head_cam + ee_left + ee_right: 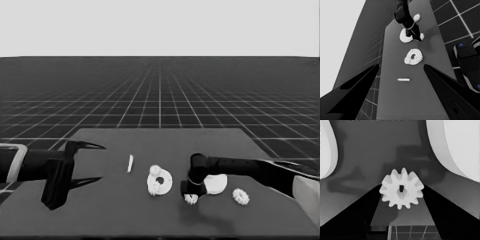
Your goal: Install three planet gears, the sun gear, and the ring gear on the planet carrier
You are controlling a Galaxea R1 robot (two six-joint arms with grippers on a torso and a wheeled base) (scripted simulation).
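One small gear is sitting pinched between the right gripper's narrowed jaws, low over the table just beside the larger round part; the left gripper is waiting wide open at the left.

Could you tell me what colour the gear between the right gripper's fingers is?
White. The gear shows best in the right wrist view.

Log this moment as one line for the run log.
right gripper: at a gear, near table front | smaller round part: carries two gears | larger round part: behind right arm | left gripper: parked, open
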